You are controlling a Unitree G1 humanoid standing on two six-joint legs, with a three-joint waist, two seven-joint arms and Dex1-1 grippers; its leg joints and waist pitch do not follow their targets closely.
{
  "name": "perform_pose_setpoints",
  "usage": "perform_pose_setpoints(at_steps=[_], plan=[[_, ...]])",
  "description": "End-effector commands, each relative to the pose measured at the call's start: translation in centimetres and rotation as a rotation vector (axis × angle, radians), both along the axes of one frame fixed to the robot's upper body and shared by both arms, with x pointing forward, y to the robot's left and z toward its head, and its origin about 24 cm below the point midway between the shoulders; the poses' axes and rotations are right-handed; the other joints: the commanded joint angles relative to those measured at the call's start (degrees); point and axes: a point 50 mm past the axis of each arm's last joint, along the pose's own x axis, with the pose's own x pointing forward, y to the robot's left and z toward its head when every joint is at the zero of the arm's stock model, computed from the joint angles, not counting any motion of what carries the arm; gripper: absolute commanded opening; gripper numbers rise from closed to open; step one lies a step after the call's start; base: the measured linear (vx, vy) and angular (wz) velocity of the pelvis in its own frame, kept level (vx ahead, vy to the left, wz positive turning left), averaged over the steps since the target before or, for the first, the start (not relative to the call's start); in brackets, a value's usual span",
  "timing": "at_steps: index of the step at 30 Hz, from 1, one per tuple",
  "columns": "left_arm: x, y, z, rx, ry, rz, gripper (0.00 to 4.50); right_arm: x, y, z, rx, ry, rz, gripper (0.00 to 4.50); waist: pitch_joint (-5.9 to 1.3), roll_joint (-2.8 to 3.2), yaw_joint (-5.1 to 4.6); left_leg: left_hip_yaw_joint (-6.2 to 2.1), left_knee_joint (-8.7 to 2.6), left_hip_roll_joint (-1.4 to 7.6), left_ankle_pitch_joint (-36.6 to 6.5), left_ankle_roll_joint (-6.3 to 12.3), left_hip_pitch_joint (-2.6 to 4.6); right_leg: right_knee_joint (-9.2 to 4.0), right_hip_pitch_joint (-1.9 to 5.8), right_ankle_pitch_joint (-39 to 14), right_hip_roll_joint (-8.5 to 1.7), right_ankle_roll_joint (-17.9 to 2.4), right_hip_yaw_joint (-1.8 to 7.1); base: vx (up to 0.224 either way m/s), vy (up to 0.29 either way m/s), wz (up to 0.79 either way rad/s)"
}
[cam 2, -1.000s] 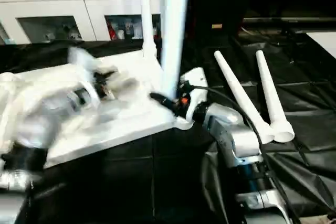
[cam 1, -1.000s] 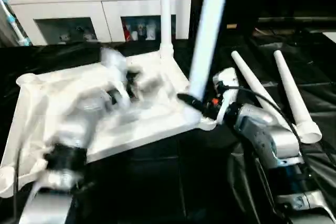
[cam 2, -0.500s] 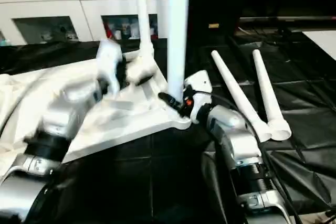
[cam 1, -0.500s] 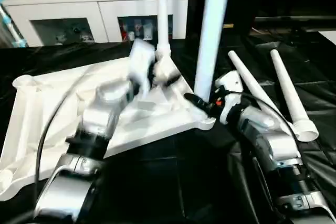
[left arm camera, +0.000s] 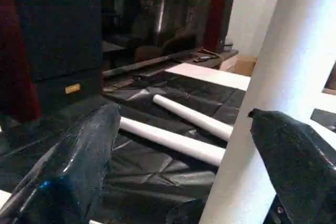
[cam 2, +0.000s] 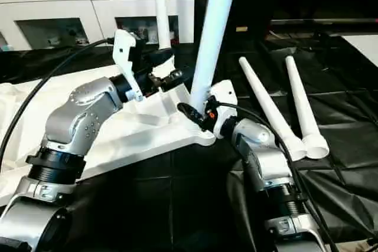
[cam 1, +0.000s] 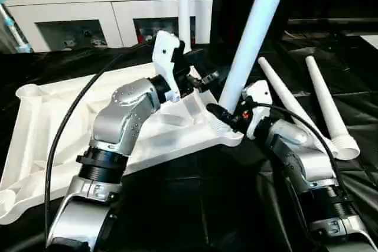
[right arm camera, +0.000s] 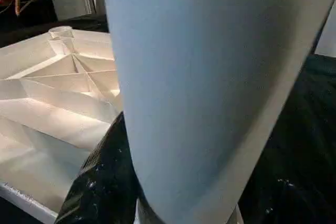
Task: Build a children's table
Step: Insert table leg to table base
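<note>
the white table top (cam 1: 53,128) is laid upside down on the black-sheeted tabletop (cam 1: 177,205). one leg (cam 1: 183,4) is stood upright in its far corner socket. a second leg (cam 1: 251,33) is tilted over the near right socket and is clamped at its base by the right hand (cam 1: 227,117). the left hand (cam 1: 204,81) is held spread apart beside that leg. two spare legs (cam 1: 322,101) are laid to the right.

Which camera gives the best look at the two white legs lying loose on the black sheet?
The left eye view: both loose legs lie side by side on the black sheet, seen nearly whole. The right eye view shows much the same. The left wrist view catches only parts of them, between its gripper fingers.
</note>
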Motion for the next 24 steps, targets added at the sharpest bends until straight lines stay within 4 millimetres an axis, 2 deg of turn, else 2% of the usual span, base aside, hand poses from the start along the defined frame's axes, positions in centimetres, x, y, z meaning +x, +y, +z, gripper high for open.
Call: perform_pose_setpoints(at_steps=[1, 4, 6, 8, 9, 10, 12, 14, 15, 17, 18, 22, 23, 24], plan=[[-0.1, -0.2, -0.1, 0.016, 0.006, -0.008, 4.50, 0.2, 0.1, 0.3, -0.003, -0.015, -0.001, 1.88, -4.45, -0.19, -0.13, 0.01, -3.60, 0.32, -12.25, 1.38, 1.16, -4.31, 3.37, -8.38, -2.32, -11.75, 1.48, 0.000, 0.000, 0.00], [1.2, 1.4, -1.3, 0.109, -0.003, 0.131, 4.50, 0.5, -0.4, 0.6, 0.019, -0.013, -0.032, 1.88, -4.44, -0.11, -0.34, -0.02, -3.59, 0.23, -12.13, 1.53, 1.11, -4.38, 3.38, -7.37, -2.15, -11.53, 1.45, 0.000, 0.000, 0.00], [1.4, 1.9, -1.8, 0.174, -0.030, 0.151, 4.50, 0.6, -0.8, 0.7, 0.014, -0.012, -0.049, 1.88, -4.53, -0.06, -0.53, -0.10, -3.65, 0.14, -12.20, 1.45, 1.14, -4.43, 3.48, -7.90, -2.20, -10.33, 1.44, 0.000, 0.000, 0.00], [0.8, 2.6, -3.6, 0.278, -0.062, 0.054, 4.50, 1.0, -1.9, 0.7, -0.003, -0.011, -0.094, 1.88, -4.58, -0.02, -0.57, -0.21, -3.68, 0.18, -11.93, 1.17, 1.14, -4.44, 3.42, -7.97, -2.33, -10.48, 1.42, 0.000, 0.000, 0.00], [0.6, 2.6, -3.9, 0.286, -0.050, 0.019, 4.50, 1.1, -2.1, 0.7, -0.006, -0.009, -0.098, 1.88, -4.66, 0.05, -0.63, -0.20, -3.71, 0.25, -11.83, 0.95, 1.14, -4.31, 3.45, -7.73, -2.44, -10.91, 1.48, 0.000, 0.000, 0.00], [0.0, 2.5, -4.6, 0.302, -0.021, -0.060, 4.50, 1.2, -2.4, 0.8, -0.012, -0.005, -0.107, 1.88, -4.62, -0.20, -0.70, -0.11, -3.71, 0.25, -11.47, 0.93, 1.11, -4.24, 3.43, -7.17, -2.40, -11.33, 1.52, 0.000, 0.000, 0.00], [-1.0, 2.3, -6.1, 0.359, 0.022, -0.185, 4.50, 1.3, -3.0, 0.7, -0.018, 0.011, -0.118, 1.88, -4.69, 0.08, -0.76, -0.01, -3.62, 0.33, -11.20, 1.19, 1.21, -3.87, 3.32, -5.48, -2.38, -12.64, 1.55, 0.000, 0.000, 0.00], [-1.4, 2.1, -6.9, 0.400, 0.042, -0.237, 4.50, 1.4, -3.2, 0.7, -0.026, 0.014, -0.121, 1.87, -4.67, 0.03, -0.86, 0.10, -3.58, 0.36, -11.30, 1.47, 1.22, -3.82, 3.36, -4.33, -2.37, -13.34, 1.57, 0.000, 0.000, 0.00], [-1.7, 2.0, -7.4, 0.423, 0.052, -0.279, 4.50, 1.4, -3.2, 0.7, -0.029, 0.015, -0.119, 1.87, -4.62, 0.22, -0.84, 0.11, -3.60, 0.37, -11.61, 1.63, 1.25, -3.83, 3.33, -4.38, -2.42, -13.57, 1.56, 0.000, 0.000, 0.00], [-1.9, 1.6, -8.7, 0.456, 0.102, -0.335, 4.50, 1.3, -3.0, 0.6, -0.037, 0.017, -0.108, 1.87, -4.35, 0.15, -0.91, 0.16, -3.79, 0.36, -13.24, 1.47, 1.36, -4.28, 3.25, -6.82, -2.46, -13.30, 1.54, 0.000, 0.000, 0.00], [-1.9, 1.6, -9.0, 0.470, 0.105, -0.332, 4.50, 1.2, -3.0, 0.6, -0.037, 0.017, -0.107, 1.87, -4.36, 0.07, -0.92, 0.16, -3.77, 0.32, -13.66, 1.18, 1.33, -4.25, 3.40, -7.91, -2.52, -13.03, 1.59, 0.000, 0.000, 0.00], [-1.3, 2.0, -10.2, 0.535, 0.141, -0.286, 4.50, 1.2, -2.8, 0.6, -0.034, 0.019, -0.102, 1.87, -4.41, 0.56, -1.08, 0.02, -3.80, 0.27, -14.32, 0.65, 1.42, -4.41, 3.43, -8.55, -2.51, -12.35, 1.58, 0.000, 0.000, 0.00], [-1.1, 2.1, -10.5, 0.541, 0.157, -0.266, 4.50, 1.2, -2.8, 0.5, -0.033, 0.019, -0.100, 1.87, -4.43, 0.47, -1.17, 0.01, -3.79, 0.18, -14.19, 0.65, 1.35, -4.45, 3.49, -8.52, -2.41, -12.20, 1.53, 0.000, 0.000, 0.00], [-1.0, 2.4, -10.8, 0.541, 0.200, -0.246, 4.32, 1.1, -2.7, 0.5, -0.034, 0.021, -0.097, 1.87, -4.51, 0.77, -1.08, -0.08, -3.76, 0.25, -13.89, 0.60, 1.38, -4.31, 3.51, -8.10, -2.57, -12.40, 1.54, 0.000, 0.000, 0.00]])
